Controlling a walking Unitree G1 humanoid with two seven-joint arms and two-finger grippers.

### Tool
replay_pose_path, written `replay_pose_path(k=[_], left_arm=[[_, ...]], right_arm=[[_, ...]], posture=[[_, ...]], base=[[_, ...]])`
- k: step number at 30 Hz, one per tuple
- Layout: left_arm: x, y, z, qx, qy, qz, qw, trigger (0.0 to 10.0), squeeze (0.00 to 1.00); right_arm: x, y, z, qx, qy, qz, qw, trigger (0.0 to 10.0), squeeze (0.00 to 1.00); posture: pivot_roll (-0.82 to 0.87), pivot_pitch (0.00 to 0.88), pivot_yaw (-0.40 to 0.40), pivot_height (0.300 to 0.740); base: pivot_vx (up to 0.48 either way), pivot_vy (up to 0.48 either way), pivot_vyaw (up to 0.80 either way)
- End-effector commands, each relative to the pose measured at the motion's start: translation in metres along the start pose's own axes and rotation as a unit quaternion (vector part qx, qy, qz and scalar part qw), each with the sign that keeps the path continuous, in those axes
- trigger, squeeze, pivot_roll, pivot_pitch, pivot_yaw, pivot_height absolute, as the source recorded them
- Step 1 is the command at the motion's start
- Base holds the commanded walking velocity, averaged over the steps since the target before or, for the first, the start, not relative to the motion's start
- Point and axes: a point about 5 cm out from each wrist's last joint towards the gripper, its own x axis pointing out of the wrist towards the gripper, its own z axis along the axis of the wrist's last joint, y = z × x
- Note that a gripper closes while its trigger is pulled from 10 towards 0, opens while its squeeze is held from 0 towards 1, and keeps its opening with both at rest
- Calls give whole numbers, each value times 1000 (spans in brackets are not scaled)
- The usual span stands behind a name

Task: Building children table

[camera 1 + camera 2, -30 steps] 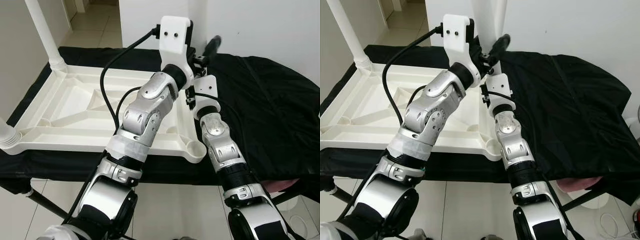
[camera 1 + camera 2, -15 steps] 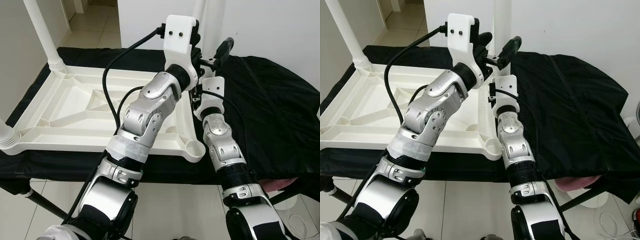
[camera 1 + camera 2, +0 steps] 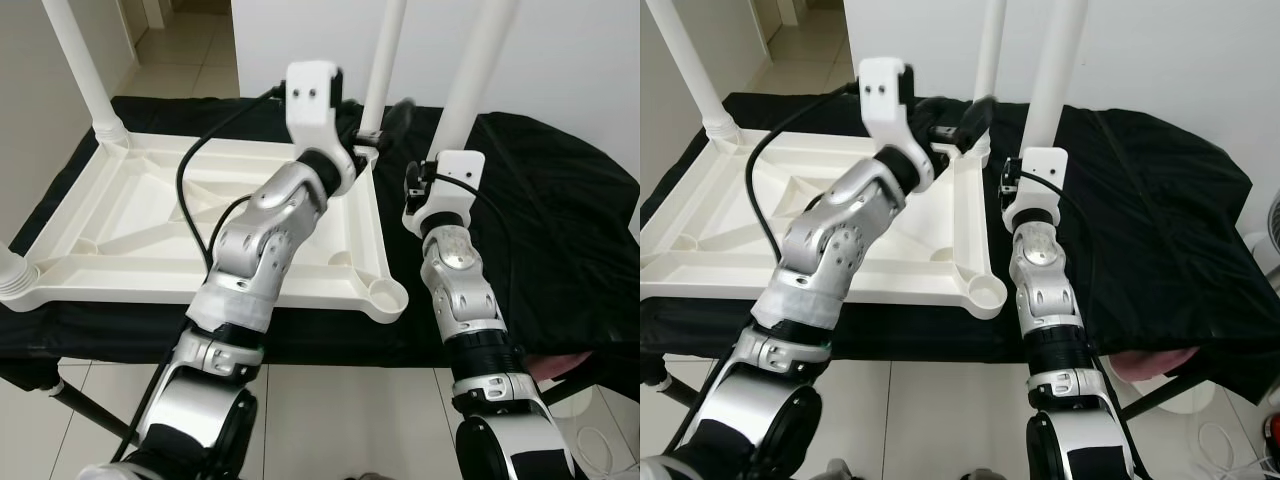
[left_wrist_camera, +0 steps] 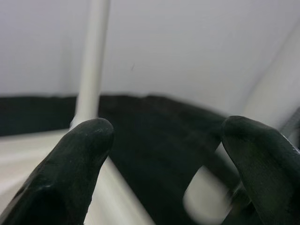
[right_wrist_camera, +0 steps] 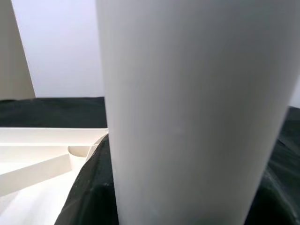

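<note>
White plastic leg (image 3: 478,75) stood upright off the tabletop's (image 3: 130,215) near corner socket (image 3: 383,292) (stiff, light, slick; grip low), right claw's (image 3: 440,172) grip hidden, left claw (image 4: 168,159) spread, empty.

The right gripper (image 3: 437,165) now holds a loose white table leg (image 3: 474,80) upright over the black cloth, while the left gripper (image 3: 958,122), fingers parted, has drawn back toward the tabletop's far right corner leg (image 3: 385,62).
</note>
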Motion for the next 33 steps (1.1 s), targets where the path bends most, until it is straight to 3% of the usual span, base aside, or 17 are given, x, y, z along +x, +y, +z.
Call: replay_pose_path(k=[1, 2, 4, 5, 9, 10, 12, 17, 19, 22, 27, 33], left_arm=[[-10, -6, -15, 28, 35, -60, 997, 10000, 0], [-10, -6, -15, 28, 35, -60, 997, 10000, 0], [-28, -10, -35, 56, 57, -99, 992, 10000, 0], [-28, -10, -35, 56, 57, -99, 992, 10000, 0], [-50, -13, -68, 134, 102, -157, 973, 10000, 0], [-50, -13, -68, 134, 102, -157, 973, 10000, 0], [-54, -9, -78, 96, 139, -142, 975, 10000, 0], [-57, -5, -82, 115, 148, -109, 976, 10000, 0], [-57, -3, -84, 103, 155, -100, 977, 10000, 0], [-59, 2, -83, 89, 146, -82, 982, 10000, 0], [-62, 13, -80, 105, 126, -34, 986, 10000, 0], [-68, 14, -76, 101, 112, -48, 987, 10000, 0]], right_arm=[[-3, -5, 2, 18, -11, 4, 1000, 10000, 0], [-3, -5, 2, 18, -11, 4, 1000, 10000, 0], [-8, -4, -2, 30, -5, 23, 999, 10000, 0], [-8, -4, -2, 30, -5, 23, 999, 10000, 0], [-12, -2, -7, 38, 2, 43, 998, 10000, 0], [-12, -2, -7, 38, 2, 43, 998, 10000, 0], [-16, 5, -7, 46, -5, 69, 997, 10000, 0], [-22, 9, -10, 45, -9, 95, 994, 10000, 0], [-25, 10, -13, 52, -9, 105, 993, 10000, 0], [-30, 12, -19, 57, -12, 119, 991, 10000, 0], [-35, 16, -25, 64, -4, 131, 989, 10000, 0], [-37, 17, -29, 61, 5, 130, 990, 10000, 0]], posture=[[-73, 0, -36, 740], [-73, 0, -36, 740], [-56, 0, -44, 740], [-56, 0, -44, 740], [-41, 0, -45, 740], [-41, 0, -45, 740], [-36, 0, -45, 740], [-35, 0, -41, 740], [-32, 0, -46, 740], [-32, 0, -52, 740], [-30, 0, -53, 740], [-20, 0, -49, 740]], base=[[0, 0, 0], [0, 0, 0], [0, 0, 0], [0, 0, 0], [0, 0, 0], [0, 0, 0], [0, 0, 0], [0, 0, 0], [0, 0, 0], [0, 0, 0], [0, 0, 0], [0, 0, 0]])
